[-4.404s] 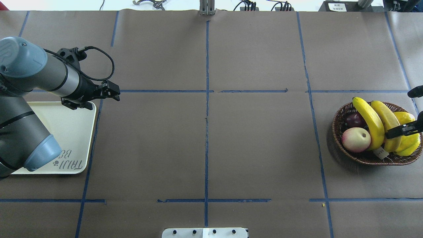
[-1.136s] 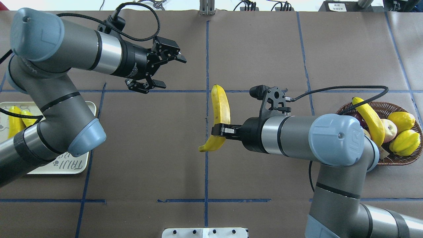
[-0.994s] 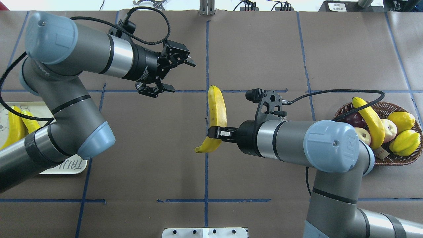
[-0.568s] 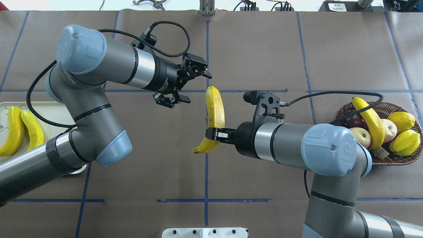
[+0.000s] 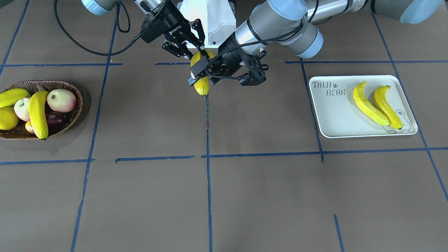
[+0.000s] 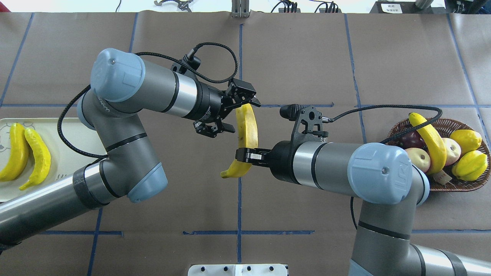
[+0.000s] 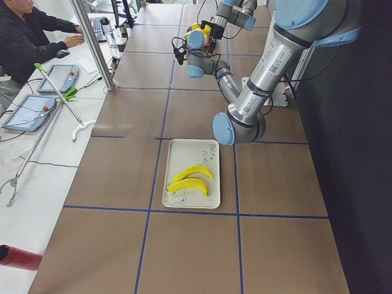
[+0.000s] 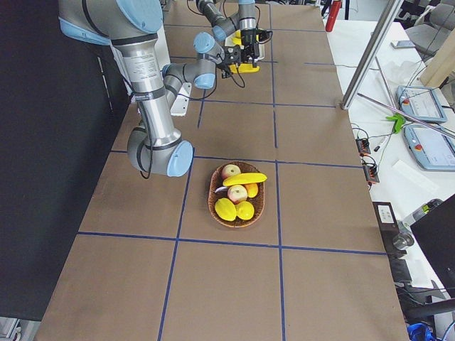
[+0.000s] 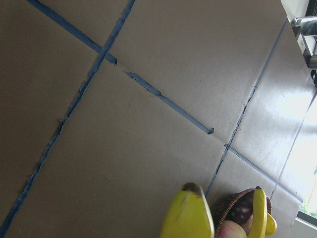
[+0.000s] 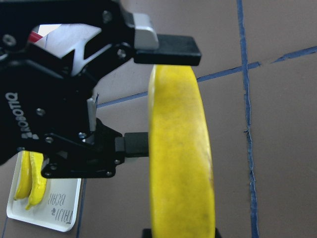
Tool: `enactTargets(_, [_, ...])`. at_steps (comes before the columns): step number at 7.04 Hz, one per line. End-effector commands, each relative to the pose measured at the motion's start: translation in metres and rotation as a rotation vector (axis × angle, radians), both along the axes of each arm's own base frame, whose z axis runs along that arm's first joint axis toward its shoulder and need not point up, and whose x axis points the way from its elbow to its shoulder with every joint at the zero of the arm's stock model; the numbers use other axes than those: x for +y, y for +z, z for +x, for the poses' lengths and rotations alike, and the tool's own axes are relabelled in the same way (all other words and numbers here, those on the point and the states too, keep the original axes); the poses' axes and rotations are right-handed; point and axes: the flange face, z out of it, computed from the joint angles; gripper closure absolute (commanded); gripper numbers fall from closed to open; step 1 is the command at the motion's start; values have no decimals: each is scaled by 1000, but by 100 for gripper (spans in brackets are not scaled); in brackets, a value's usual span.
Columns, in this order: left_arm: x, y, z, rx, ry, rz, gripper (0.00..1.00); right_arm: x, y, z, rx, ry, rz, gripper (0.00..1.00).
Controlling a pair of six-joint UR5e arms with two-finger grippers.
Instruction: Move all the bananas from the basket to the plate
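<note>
My right gripper (image 6: 247, 154) is shut on the near part of a banana (image 6: 247, 122) and holds it level above the table's middle. My left gripper (image 6: 241, 116) is open, its jaws either side of that banana's far end; its fingers (image 10: 168, 48) show in the right wrist view beside the banana (image 10: 182, 158). Two bananas (image 6: 15, 151) (image 6: 38, 157) lie on the plate (image 6: 61, 168), printed TAIJI BEAR (image 5: 329, 88). One banana (image 6: 427, 140) lies in the wicker basket (image 6: 452, 186) at the right.
The basket also holds pink-and-cream fruits (image 6: 420, 159), a dark fruit (image 6: 410, 140) and yellow fruits (image 6: 470, 165). A white mount (image 6: 238, 269) sits at the near table edge. Blue tape lines cross the brown table. An operator (image 7: 30, 37) sits beyond the far side.
My left arm has swung from the plate side toward the middle, and its open jaws now straddle the banana's far end. My right gripper has moved the banana from the basket to the table's middle.
</note>
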Motion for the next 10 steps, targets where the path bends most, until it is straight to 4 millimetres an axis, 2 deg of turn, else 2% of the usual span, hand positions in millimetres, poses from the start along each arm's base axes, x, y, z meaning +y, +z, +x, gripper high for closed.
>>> enactTargets(1, [4, -7, 5, 13, 11, 13, 55, 0, 0, 0, -1, -1, 0, 98])
enactTargets(2, [7, -8, 6, 16, 16, 15, 97, 0, 0, 0, -1, -2, 0, 98])
enactTargets(3, [7, -8, 7, 16, 16, 15, 100, 0, 0, 0, 0, -4, -1, 97])
enactTargets(4, [7, -8, 7, 15, 16, 14, 100, 0, -2, 1, -7, -2, -1, 59])
enactTargets(5, [7, -8, 7, 15, 16, 14, 100, 0, -3, 2, -9, 4, 1, 1])
enactTargets(6, [6, -7, 7, 13, 14, 13, 100, 2, -14, 10, -38, 8, 2, 0])
enactTargets(8, [3, -3, 8, 3, 11, 7, 100, 2, -19, 18, -51, 7, 6, 0])
enactTargets(9, [-11, 5, 5, -17, -8, -4, 100, 4, -20, 27, -58, 8, 9, 0])
enactTargets(10, [-37, 16, -8, -50, -50, 16, 100, 5, -19, 36, -56, -1, 8, 0])
